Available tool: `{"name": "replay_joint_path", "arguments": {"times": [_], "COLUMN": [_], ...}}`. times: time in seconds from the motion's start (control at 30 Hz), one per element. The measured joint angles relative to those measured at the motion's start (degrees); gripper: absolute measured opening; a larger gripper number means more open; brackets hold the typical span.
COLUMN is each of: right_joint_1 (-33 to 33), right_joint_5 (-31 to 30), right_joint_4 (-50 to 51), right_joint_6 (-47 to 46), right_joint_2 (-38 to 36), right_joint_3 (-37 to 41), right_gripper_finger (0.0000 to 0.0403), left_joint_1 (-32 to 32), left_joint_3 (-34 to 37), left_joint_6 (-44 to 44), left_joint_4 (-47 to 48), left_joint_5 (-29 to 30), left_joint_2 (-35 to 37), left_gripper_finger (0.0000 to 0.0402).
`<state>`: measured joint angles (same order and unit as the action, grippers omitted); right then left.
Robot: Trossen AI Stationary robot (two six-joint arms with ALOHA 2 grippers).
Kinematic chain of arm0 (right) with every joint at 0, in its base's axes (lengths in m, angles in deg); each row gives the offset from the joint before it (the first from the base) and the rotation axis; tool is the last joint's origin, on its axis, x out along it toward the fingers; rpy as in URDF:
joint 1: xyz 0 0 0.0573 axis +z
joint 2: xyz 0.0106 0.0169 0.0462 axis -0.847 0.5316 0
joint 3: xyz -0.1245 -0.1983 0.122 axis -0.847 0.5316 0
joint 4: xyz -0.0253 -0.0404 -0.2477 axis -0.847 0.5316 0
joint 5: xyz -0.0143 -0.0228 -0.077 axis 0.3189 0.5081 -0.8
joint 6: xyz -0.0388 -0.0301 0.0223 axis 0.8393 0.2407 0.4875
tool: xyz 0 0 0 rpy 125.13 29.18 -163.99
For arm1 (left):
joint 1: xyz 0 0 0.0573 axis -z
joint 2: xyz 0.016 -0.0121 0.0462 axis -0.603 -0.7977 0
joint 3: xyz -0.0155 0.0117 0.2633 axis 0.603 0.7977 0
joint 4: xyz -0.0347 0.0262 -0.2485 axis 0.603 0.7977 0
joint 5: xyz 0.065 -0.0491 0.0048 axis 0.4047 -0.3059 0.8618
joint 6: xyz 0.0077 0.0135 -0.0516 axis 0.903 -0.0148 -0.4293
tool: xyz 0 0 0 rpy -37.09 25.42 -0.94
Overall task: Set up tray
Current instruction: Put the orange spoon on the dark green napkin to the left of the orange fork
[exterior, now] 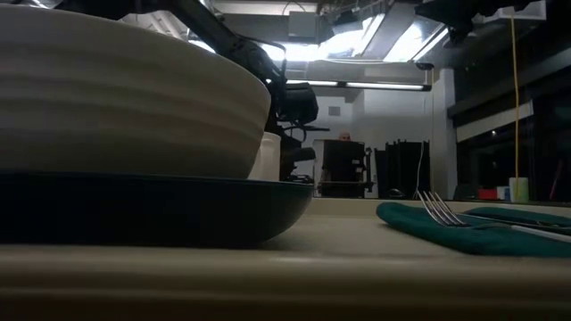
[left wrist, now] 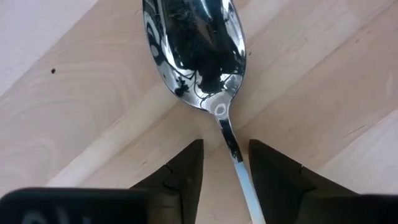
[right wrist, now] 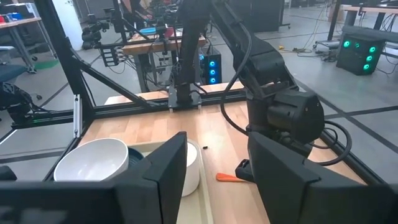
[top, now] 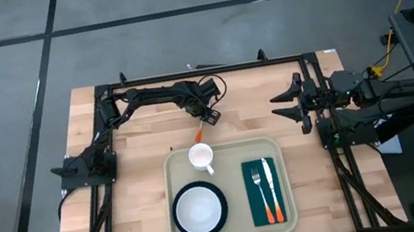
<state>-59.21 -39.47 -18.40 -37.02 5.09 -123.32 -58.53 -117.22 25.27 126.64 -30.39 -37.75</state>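
The spoon lies on the wooden table just beyond the far rim of the cream tray (top: 221, 145). Its orange handle (top: 199, 135) points toward the tray, and its shiny bowl (left wrist: 193, 50) fills the left wrist view. My left gripper (left wrist: 225, 152) points down over it, open. Its fingers stand on either side of the thin neck (left wrist: 231, 146), with a gap on each side. The tray holds a white cup (top: 201, 157), a white bowl (top: 199, 209) on a dark plate, and a dark green napkin (top: 256, 214) with a fork (top: 259, 188) and a knife (top: 269, 182). My right gripper (top: 286, 106) waits open at the table's right.
The black frame rails (top: 199, 72) run along the far edge and both sides of the table. Bare wood lies between the tray's far rim and the far rail. In the right wrist view the left arm (right wrist: 283, 112) stands over the orange handle (right wrist: 227, 177), next to the cup (right wrist: 189, 168).
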Motion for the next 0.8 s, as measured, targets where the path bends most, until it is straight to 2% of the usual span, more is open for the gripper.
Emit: {"name": "replay_joint_path", "arguments": {"times": [0.37, 0.67, 0.8], "right_joint_1": [0.0, 0.0, 0.0], "right_joint_5": [0.0, 0.0, 0.0], "right_joint_4": [0.0, 0.0, 0.0], "right_joint_6": [0.1, 0.3, 0.3], "right_joint_2": [0.0, 0.0, 0.0], "right_joint_3": [0.0, 0.0, 0.0], "right_gripper_finger": [0.0177, 0.0177, 0.0177], "left_joint_1": [0.3, 0.7, 1.0], "left_joint_3": [0.0, -2.5, -3.4], "left_joint_6": [0.0, 1.2, 1.3], "left_joint_4": [0.2, 0.2, 0.2], "left_joint_5": [-1.1, -4.4, -6.4], "left_joint_2": [-0.6, -1.1, -1.3], "left_gripper_finger": [0.0080, 0.0011, 0.0010]}}
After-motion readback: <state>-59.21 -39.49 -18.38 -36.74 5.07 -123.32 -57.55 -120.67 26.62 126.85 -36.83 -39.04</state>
